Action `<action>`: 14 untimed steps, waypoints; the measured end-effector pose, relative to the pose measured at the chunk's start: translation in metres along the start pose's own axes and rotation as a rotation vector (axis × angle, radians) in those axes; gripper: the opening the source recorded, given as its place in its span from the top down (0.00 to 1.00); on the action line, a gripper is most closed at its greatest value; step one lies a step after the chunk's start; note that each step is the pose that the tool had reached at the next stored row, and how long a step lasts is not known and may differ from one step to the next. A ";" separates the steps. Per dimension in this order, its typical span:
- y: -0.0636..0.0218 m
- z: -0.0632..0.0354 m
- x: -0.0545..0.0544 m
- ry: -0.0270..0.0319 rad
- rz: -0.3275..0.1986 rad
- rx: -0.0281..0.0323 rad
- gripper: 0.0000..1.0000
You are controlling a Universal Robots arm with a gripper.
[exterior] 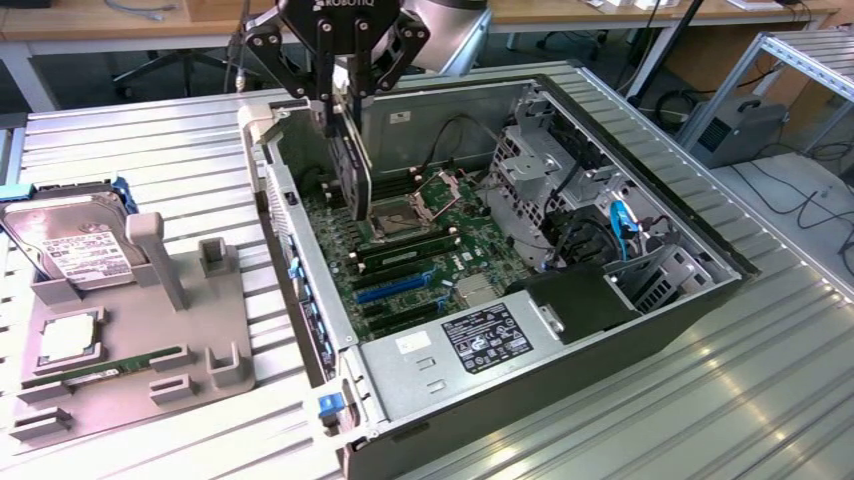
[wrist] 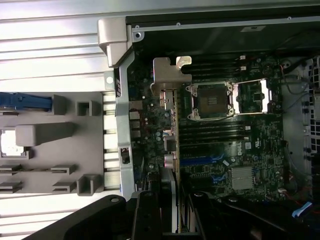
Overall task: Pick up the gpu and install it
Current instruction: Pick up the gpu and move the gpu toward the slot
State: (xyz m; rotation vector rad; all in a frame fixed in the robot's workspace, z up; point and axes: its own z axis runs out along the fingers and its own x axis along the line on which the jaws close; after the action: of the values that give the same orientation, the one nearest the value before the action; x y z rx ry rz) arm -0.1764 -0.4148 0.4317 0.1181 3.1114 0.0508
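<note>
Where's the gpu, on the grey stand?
No, the pincer holds the gpu upright inside the case, over the motherboard.

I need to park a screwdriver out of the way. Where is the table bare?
Bare slatted table lies beyond the grey fixture, up to the case; another wide patch borders the case on the exterior view's right. Crowded: the fixture's slots, and inside the case, where the tool holds the gpu.

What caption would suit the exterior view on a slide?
The gripper holds the gpu upright in the open computer case, above the motherboard; a hard drive sits in the grey holder.
</note>
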 end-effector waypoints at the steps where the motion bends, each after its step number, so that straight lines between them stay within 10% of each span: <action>1: 0.0000 0.0001 -0.001 0.0000 0.000 0.0000 0.73; 14: 0.0013 0.0029 -0.018 0.0000 0.000 0.0000 0.73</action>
State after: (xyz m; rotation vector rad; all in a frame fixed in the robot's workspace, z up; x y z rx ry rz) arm -0.1581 -0.4148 0.4293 0.1181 3.1115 0.0508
